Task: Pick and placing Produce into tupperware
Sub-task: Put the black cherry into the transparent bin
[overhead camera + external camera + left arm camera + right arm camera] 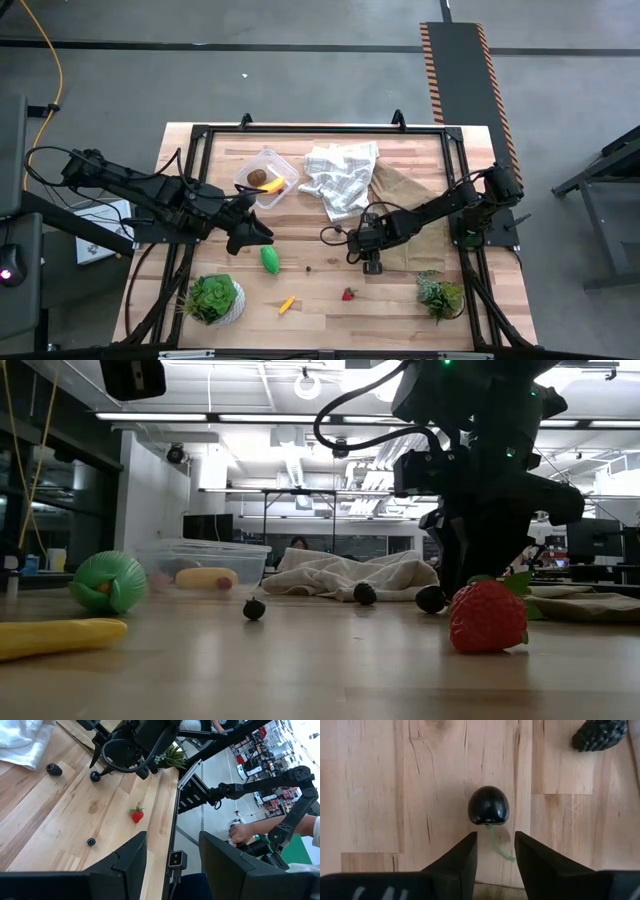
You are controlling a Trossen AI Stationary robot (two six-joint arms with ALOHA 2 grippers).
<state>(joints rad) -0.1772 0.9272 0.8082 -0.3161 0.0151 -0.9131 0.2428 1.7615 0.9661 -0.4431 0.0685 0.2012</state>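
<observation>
The clear tupperware [267,180] stands near the table's far edge and holds a brown ball and a yellow piece. A green oval [270,259], a yellow piece [287,304], a strawberry [348,294] and a tiny dark berry [307,269] lie on the wood. My right gripper [495,837] is open and points down just over a glossy dark berry [488,805], whose green stem lies between the fingertips. A bumpy dark berry [599,734] lies close by. My left gripper [255,235] is open and hovers beside the green oval, holding nothing.
A white checked cloth [340,175] and a brown sheet [400,195] cover the far right of the table. Potted plants stand at the near left [213,298] and near right [440,295]. A person's hand [245,832] shows beyond the table's edge. A yellow piece and the strawberry lie between the two plants.
</observation>
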